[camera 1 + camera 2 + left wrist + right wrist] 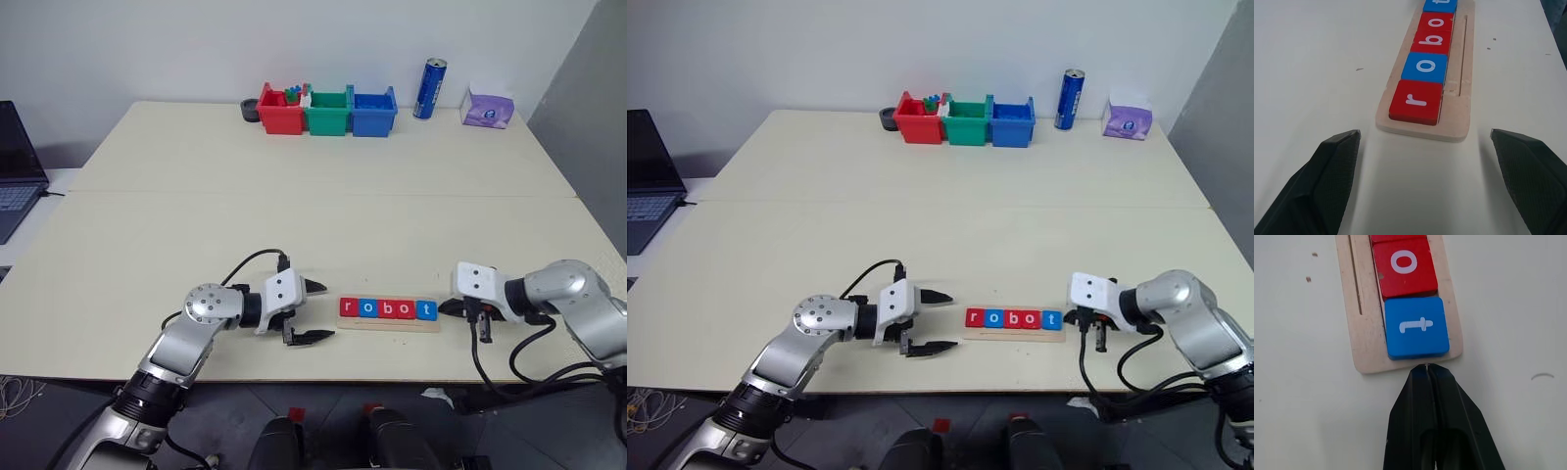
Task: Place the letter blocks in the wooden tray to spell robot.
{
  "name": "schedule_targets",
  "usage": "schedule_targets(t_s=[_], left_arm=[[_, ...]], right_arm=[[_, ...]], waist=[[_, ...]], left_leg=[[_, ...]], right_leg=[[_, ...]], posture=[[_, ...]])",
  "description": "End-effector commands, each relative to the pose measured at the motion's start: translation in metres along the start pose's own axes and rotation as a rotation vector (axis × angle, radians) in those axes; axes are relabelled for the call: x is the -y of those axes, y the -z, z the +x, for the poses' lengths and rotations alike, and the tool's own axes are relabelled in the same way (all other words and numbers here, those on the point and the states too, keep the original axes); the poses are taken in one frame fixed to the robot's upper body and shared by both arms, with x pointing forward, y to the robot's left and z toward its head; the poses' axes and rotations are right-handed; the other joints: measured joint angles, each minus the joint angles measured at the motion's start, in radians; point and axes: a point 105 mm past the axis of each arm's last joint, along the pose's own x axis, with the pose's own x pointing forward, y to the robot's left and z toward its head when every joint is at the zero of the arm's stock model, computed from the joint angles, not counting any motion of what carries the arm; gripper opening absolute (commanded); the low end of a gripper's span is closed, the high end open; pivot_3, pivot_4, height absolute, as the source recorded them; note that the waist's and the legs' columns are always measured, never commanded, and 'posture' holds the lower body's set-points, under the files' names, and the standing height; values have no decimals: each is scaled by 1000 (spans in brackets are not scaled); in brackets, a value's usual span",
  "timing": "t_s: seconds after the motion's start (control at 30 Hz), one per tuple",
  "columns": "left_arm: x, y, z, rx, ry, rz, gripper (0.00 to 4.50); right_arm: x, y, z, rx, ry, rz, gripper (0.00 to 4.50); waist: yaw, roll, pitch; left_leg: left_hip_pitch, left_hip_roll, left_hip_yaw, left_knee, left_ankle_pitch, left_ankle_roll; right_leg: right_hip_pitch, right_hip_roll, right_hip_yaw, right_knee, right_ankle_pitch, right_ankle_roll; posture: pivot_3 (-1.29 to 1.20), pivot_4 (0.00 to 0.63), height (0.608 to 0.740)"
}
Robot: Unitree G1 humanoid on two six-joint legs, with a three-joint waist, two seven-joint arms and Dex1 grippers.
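The pale wooden tray (390, 323) lies near the table's front edge with several letter blocks (388, 309) in a row on it reading r, o, b, o, t. The r block (1417, 101) is red, the t block (1417, 326) is blue. My left gripper (312, 311) stands open just left of the tray's r end, nothing between its fingers (1322, 176). Just off the tray's t end my right gripper (1426, 369) is shut on nothing, its tip close to the tray's end edge.
Red (280, 112), green (327, 113) and blue (373, 111) bins stand in a row at the table's far edge, small toy pieces in the red one. A blue can (429, 88) and a purple tissue pack (488, 108) are to their right. A laptop (18, 166) is at the far left.
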Motion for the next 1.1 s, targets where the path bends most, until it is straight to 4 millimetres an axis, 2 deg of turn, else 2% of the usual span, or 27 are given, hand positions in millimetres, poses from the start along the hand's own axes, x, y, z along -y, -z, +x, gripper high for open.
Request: schedule_targets(t_s=[0.03,0.33,0.53,0.63,0.7,0.8,1.0,1.1], left_arm=[[-2,-9,-3,21,-17,39,4500],[-1,-10,-3,26,-20,37,4500],[-1,-10,-3,31,-27,27,4500],[-2,-9,-5,36,-30,-4,4500],[-4,-10,-8,40,-34,-21,4500],[-13,-14,-15,66,-58,-71,4500],[-27,-18,-39,80,-94,-138,4500],[-27,-16,-44,48,-85,-84,4500]], right_arm=[[2,-10,-2,17,1,-41,56],[3,-16,0,34,-1,-51,56],[6,-12,-9,29,14,-47,56],[5,-14,-19,61,10,-10,626],[2,-15,-24,78,-6,14,1224],[-4,-19,-36,113,-37,70,2302],[-4,-17,-57,146,-33,145,4427],[-6,-17,-60,159,-35,141,4468]], waist=[[0,0,0],[0,0,0],[0,0,0],[1,0,0],[1,0,0],[1,0,0],[1,0,0],[0,0,0]], left_leg=[[0,0,0,0,0,0],[0,0,0,0,0,0],[0,0,0,0,0,0],[0,0,0,0,0,0],[0,0,0,0,0,0],[0,0,0,0,0,0],[0,0,0,0,0,0],[0,0,0,0,0,0]], right_leg=[[0,0,0,0,1,-1],[0,0,0,0,1,-1],[0,0,0,0,1,-2],[0,0,0,0,1,-2],[0,0,0,0,1,-2],[0,0,-1,0,1,-2],[0,0,-1,0,0,0],[0,0,-1,0,-1,1]], posture=[[0,150,740],[0,150,740],[0,150,740],[0,150,740],[0,150,740],[0,150,740],[0,150,740],[0,150,740]])
